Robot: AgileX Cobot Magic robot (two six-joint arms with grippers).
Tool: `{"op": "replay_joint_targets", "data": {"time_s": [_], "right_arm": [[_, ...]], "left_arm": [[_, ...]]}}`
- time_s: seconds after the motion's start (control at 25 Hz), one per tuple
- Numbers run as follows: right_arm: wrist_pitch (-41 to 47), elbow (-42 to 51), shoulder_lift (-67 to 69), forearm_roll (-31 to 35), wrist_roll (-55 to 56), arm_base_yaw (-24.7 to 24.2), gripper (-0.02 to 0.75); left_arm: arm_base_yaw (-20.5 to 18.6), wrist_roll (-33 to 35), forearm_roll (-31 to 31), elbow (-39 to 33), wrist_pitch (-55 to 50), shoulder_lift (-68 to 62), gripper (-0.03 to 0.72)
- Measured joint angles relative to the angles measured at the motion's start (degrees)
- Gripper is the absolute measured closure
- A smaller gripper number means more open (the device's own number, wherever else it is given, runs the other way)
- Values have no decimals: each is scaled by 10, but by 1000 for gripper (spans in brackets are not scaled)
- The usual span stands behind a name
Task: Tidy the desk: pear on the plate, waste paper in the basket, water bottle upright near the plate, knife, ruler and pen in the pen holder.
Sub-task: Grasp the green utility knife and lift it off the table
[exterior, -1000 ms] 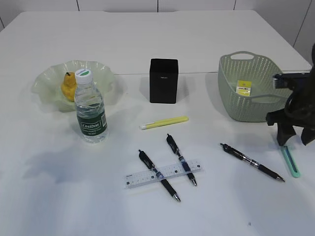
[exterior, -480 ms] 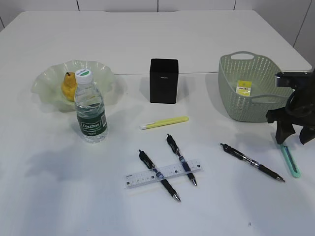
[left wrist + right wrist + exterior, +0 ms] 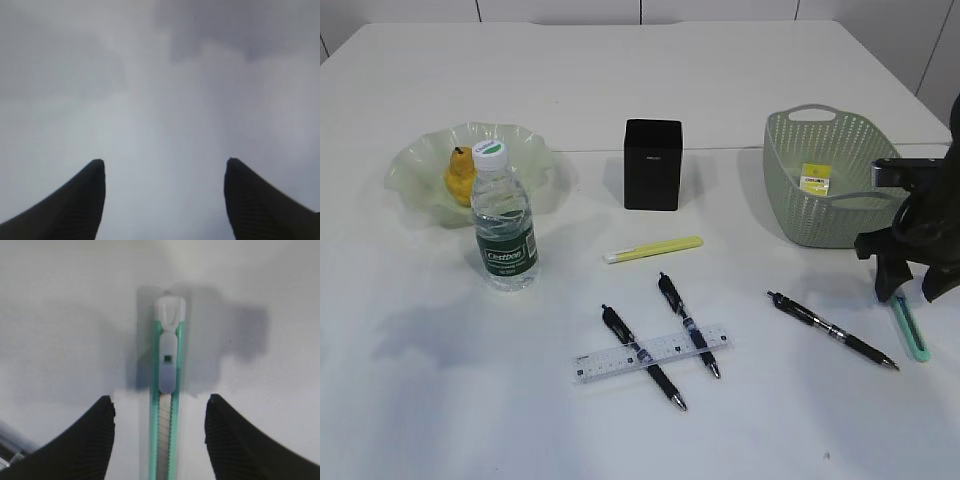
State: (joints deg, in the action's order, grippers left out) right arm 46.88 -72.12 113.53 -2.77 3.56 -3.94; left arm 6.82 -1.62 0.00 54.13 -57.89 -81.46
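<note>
Green knife [image 3: 167, 405] flat on the white tabletop [image 3: 650, 90] near its right edge, lying lengthwise between the spread fingers of the right gripper [image 3: 159, 427], untouched by either pad; gripper open, poised just above it. Black pen [image 3: 831, 330] beside the knife toward the centre; green basket [image 3: 785, 175] behind, with a yellow scrap inside. Near the front edge, clear ruler [image 3: 651, 354] lying across two more pens [image 3: 642, 357]; yellow highlighter [image 3: 653, 249] and black pen holder [image 3: 652, 164] beyond. Toward the left edge, water bottle [image 3: 504, 220] upright beside the plate [image 3: 415, 165], pear [image 3: 460, 174] on it. Left gripper [image 3: 162, 172] open over bare surface, holding nothing.
</note>
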Motion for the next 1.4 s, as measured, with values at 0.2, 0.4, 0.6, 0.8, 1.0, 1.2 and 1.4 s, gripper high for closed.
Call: {"op": "replay_joint_targets", "data": {"time_s": [0.2,0.4,0.6,0.8,1.0,1.2,1.4], "right_arm": [[0,-12,16,0,0,0,309],[1,-21,32,0,0,0,309],[1,-23,35,0,1,0,309],[4,-25,45,3,1,0,309],[4,-25,46,6,1,0,341],[6,-25,46,6,5,0,570],[13,-26,46,6,6,0,633]], "left_arm": [[0,1,-10,0,0,0,167],[0,1,-12,0,0,0,167],[0,1,-14,0,0,0,167],[0,1,-14,0,0,0,167],[0,1,-14,0,0,0,167],[0,1,-14,0,0,0,167],[0,1,-14,0,0,0,167]]}}
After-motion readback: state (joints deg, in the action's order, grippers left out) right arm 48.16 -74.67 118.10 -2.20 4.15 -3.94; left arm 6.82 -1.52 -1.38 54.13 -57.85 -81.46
